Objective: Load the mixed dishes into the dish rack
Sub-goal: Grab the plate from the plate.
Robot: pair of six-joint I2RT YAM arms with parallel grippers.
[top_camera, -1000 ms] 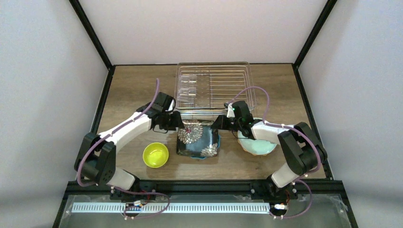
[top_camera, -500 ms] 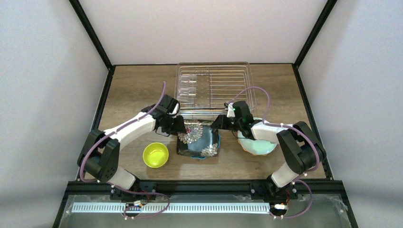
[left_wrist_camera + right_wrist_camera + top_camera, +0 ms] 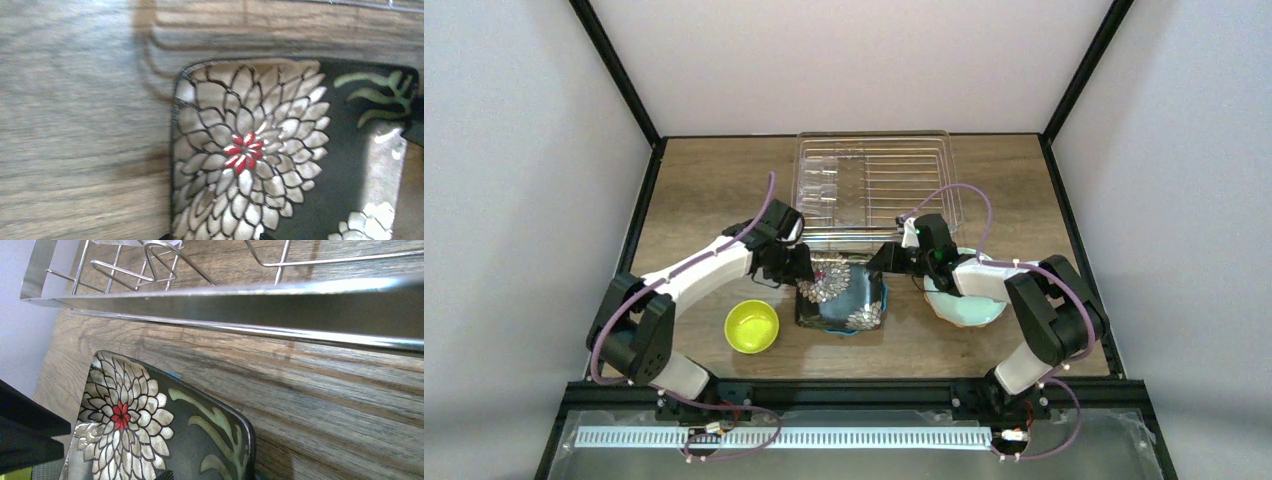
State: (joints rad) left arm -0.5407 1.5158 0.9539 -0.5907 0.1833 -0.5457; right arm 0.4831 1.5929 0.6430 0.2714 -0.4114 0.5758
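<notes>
Nothing looks loaded yet: no plate stands in the dish rack beyond both tools. The black square floral plate lies on the desk between left tool and right tool. Their opening and grip I cannot tell. Since a second ago the left tool has closed in on it; the right held.
</notes>
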